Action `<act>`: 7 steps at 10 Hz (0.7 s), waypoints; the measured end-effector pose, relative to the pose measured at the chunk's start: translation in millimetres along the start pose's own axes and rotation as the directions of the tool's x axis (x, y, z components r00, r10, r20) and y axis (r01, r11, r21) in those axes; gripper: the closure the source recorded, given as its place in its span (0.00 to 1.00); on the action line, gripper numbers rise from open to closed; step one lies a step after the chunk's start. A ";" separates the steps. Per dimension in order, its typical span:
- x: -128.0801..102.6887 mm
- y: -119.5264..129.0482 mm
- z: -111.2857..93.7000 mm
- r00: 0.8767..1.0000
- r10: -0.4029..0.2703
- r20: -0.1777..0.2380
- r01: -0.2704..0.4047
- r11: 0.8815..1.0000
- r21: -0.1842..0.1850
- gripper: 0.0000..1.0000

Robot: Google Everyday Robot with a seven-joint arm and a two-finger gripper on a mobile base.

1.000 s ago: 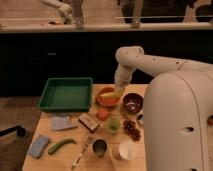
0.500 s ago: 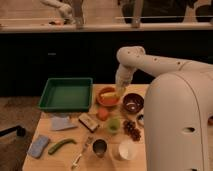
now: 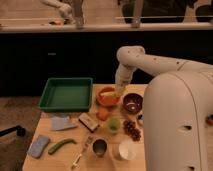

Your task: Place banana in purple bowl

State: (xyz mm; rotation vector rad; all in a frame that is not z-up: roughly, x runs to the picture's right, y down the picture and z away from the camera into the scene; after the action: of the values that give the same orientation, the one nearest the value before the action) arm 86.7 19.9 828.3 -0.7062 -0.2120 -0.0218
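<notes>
One high view, looking down over the robot's own body.

You look down from above and behind the arm (image 3: 150,62), whose white shell fills your 4 o'clock corner. The desk (image 3: 60,160) lies near, in the lower half; a dark counter front and a window ledge run across at 12 o'clock. The hand (image 3: 118,93), shut, sits near centre over the orange bowl (image 3: 106,98).

Claw (image 3: 118,92) over orange bowl (image 3: 107,98)
</notes>
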 end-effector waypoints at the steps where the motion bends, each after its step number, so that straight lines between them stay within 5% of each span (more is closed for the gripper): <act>1: 15.2 -2.1 -0.1 0.999 0.034 0.005 -0.034 0.999 -0.006 1.00; 7: 71.3 -8.7 22.3 0.986 0.164 0.013 -0.163 0.984 -0.066 1.00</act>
State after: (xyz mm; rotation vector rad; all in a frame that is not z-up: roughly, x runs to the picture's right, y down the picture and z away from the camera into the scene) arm 151.6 31.3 864.7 -0.7867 -0.1706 0.1354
